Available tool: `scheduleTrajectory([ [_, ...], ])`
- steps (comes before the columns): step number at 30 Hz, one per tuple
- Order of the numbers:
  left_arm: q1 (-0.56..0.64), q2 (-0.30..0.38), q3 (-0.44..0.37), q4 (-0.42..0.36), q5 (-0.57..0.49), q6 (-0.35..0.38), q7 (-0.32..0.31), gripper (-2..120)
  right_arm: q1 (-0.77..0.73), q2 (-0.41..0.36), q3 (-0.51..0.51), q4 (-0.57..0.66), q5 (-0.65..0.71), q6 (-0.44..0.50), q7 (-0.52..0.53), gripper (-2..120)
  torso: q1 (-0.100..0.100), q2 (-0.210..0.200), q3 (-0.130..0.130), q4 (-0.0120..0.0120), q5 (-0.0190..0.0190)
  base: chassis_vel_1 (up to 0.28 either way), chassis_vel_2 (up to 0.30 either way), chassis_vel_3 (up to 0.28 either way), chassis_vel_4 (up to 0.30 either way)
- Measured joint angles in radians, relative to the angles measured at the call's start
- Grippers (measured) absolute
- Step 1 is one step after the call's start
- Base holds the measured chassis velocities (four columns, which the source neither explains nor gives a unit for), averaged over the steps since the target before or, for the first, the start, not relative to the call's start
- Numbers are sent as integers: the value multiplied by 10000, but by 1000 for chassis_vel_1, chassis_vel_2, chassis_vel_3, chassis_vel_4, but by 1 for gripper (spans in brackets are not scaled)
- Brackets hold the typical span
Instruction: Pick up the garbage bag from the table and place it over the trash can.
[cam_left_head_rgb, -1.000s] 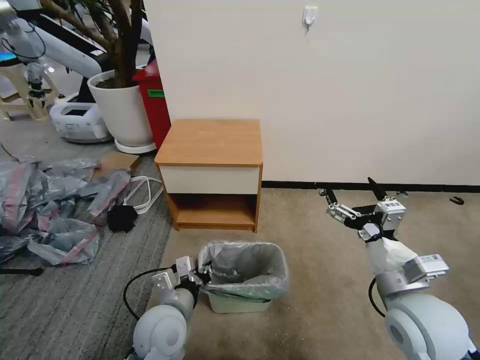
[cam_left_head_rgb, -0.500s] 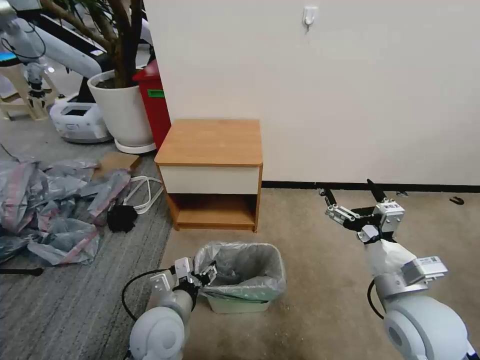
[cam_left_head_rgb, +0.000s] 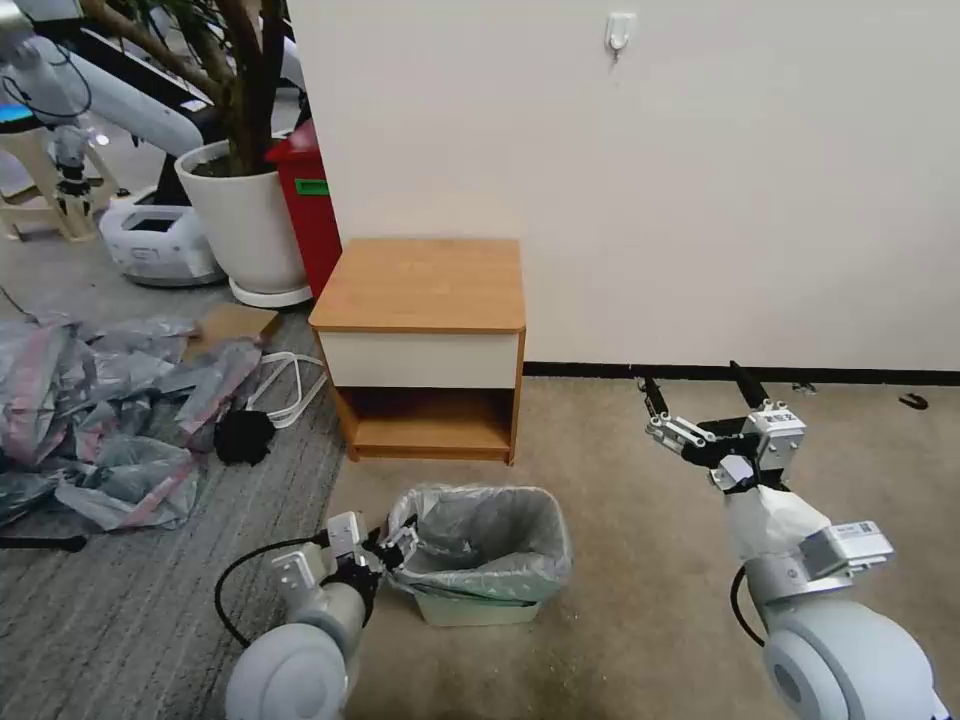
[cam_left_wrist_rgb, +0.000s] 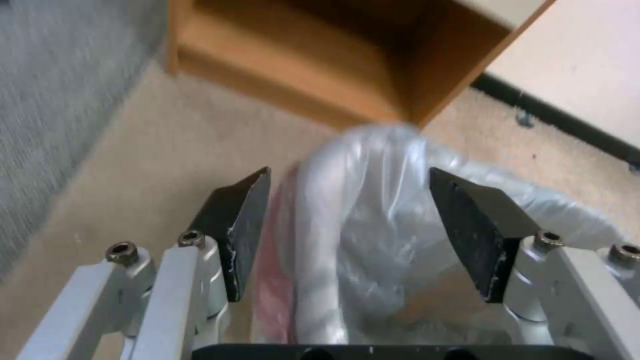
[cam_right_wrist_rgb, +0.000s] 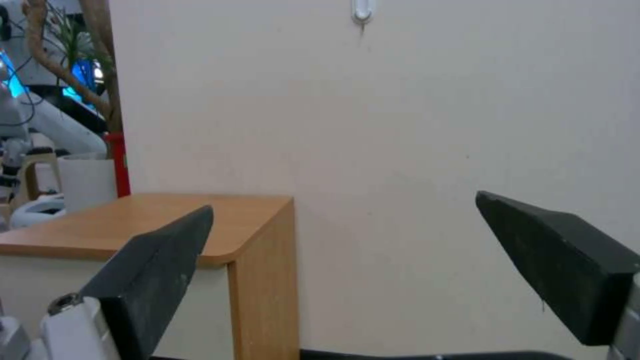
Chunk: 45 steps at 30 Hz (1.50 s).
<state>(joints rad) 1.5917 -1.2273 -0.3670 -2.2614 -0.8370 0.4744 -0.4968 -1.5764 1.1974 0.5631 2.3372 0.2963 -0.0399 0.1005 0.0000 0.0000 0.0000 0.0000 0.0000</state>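
The grey translucent garbage bag (cam_left_head_rgb: 480, 540) is draped over the rim of the cream trash can (cam_left_head_rgb: 470, 608), on the carpet in front of the wooden table (cam_left_head_rgb: 420, 290). My left gripper (cam_left_head_rgb: 402, 545) is at the can's left rim. In the left wrist view this gripper (cam_left_wrist_rgb: 350, 172) is open, a bulge of the bag (cam_left_wrist_rgb: 360, 220) with a pink band lying between its fingers (cam_left_wrist_rgb: 237, 225). My right gripper (cam_left_head_rgb: 697, 388) hangs open to the right of the can, holding nothing. Through the right wrist view the gripper (cam_right_wrist_rgb: 343, 202) faces the wall and the table (cam_right_wrist_rgb: 167, 220).
A heap of similar grey-pink bags (cam_left_head_rgb: 90, 410) lies on the grey rug at the left. Behind the table's left side are a red bin (cam_left_head_rgb: 310, 200) and a white plant pot (cam_left_head_rgb: 245, 220). A white cable (cam_left_head_rgb: 290, 385) trails beside the table. Open carpet stretches to the right.
My left arm has risen a little, still at the can's left rim. The can and bag shifted slightly left. The right arm has barely moved.
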Motion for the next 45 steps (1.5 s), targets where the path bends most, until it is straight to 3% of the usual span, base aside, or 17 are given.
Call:
scheduleTrajectory([
  [3, 386, 100, -394, -490, 971, -472, 771, 64, -71, 91, 225, 0, 130, 248, -258, 100, 0, 0, 0, 0, 0, 0, 0, 0, 0],
  [4, 386, 100, -394, -490, 971, -472, 771, 64, -71, 91, 225, 0, 130, 248, -258, 100, 0, 0, 0, 0, 0, 0, 0, 0, 0],
  [8, 958, 6, -1027, -773, 3052, -1796, 2030, 73, -280, 248, 377, -60, 166, 809, -555, 100, 0, 0, 0, 0, 0, 0, 0, 0, 0],
  [9, 958, 6, -1027, -773, 3052, -1796, 2030, 73, -280, 248, 377, -60, 166, 809, -555, 100, 0, 0, 0, 0, 0, 0, 0, 0, 0],
  [13, 1462, -391, -1655, -840, 4684, -3366, 2838, 91, -455, 494, 383, -204, -42, 1544, -689, 100, 0, 0, 0, 0, 0, 0, 0, 0, 0],
  [17, 1760, -627, -2099, -899, 5283, -4108, 2941, 99, -532, 640, 360, -293, -309, 1874, -689, 100, 0, 0, 0, 0, -1, 0, 0, 0, 0],
  [22, 2007, -795, -2898, -780, 6191, -5139, 3150, 100, -646, 845, 362, -450, -993, 2115, -672, 100, 0, 0, 0, 0, -2, 0, 0, 0, 0],
  [25, 2190, -912, -3051, -792, 6281, -5344, 3206, 100, -738, 982, 366, -512, -1428, 2144, -667, 100, 0, 0, 0, 1, 0, 0, 0, 0, 0],
  [32, 2329, -1167, -3102, -142, 6724, -6064, 3398, 100, -902, 1254, 133, -945, -2177, 1842, -528, 100, 0, 1, 0, 1, -1, 0, 0, 0, 0],
  [45, 1908, -1324, -2705, 904, 7016, -6674, 3520, 100, -476, 1648, -365, -2658, -2571, 1741, -277, 100, 0, 0, 0, 0, 1, 0, 0, 0, 0],
])
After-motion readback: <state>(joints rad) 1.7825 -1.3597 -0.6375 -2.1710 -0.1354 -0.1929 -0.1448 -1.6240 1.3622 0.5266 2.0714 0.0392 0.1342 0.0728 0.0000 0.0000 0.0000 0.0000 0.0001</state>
